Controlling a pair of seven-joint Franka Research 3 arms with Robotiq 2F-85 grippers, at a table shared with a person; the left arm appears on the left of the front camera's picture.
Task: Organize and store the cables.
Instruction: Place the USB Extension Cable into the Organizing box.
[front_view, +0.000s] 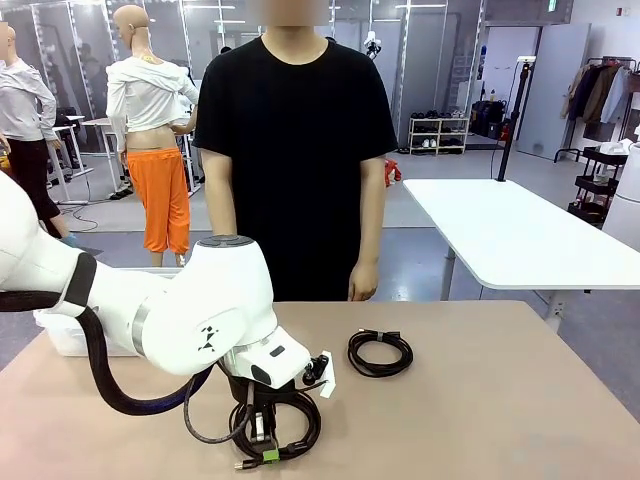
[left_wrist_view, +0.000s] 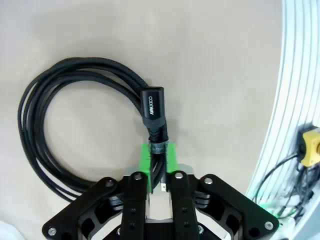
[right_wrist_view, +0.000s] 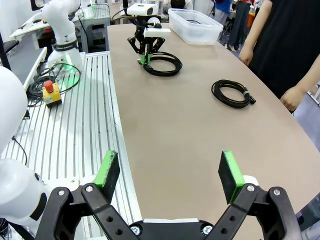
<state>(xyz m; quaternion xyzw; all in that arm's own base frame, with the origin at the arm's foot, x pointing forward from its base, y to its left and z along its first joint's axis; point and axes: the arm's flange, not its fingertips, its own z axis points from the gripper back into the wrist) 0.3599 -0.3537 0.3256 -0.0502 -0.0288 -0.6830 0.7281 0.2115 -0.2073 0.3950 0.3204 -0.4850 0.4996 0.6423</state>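
Two cables, each a black coil, lie on the tan table (front_view: 480, 420). The near cable (front_view: 290, 425) (left_wrist_view: 55, 125) (right_wrist_view: 162, 65) lies under my left gripper (front_view: 266, 445) (left_wrist_view: 158, 159) (right_wrist_view: 145, 56). That gripper points down and its green pads (left_wrist_view: 145, 157) pinch the bundled strands just below the plug (left_wrist_view: 152, 106). The other cable (front_view: 380, 352) (right_wrist_view: 231, 93) lies free at the table's middle, in front of the person. My right gripper (right_wrist_view: 169, 175) hangs open over the table's near edge, with nothing between its fingers.
A clear plastic bin (front_view: 55, 335) (right_wrist_view: 195, 26) stands at the table's far left, behind my left arm. The person stands at the far edge, one hand (front_view: 362, 283) (right_wrist_view: 291, 97) hanging near it. A ribbed metal platform (right_wrist_view: 75, 125) with an emergency-stop box (right_wrist_view: 48, 93) runs beside the table.
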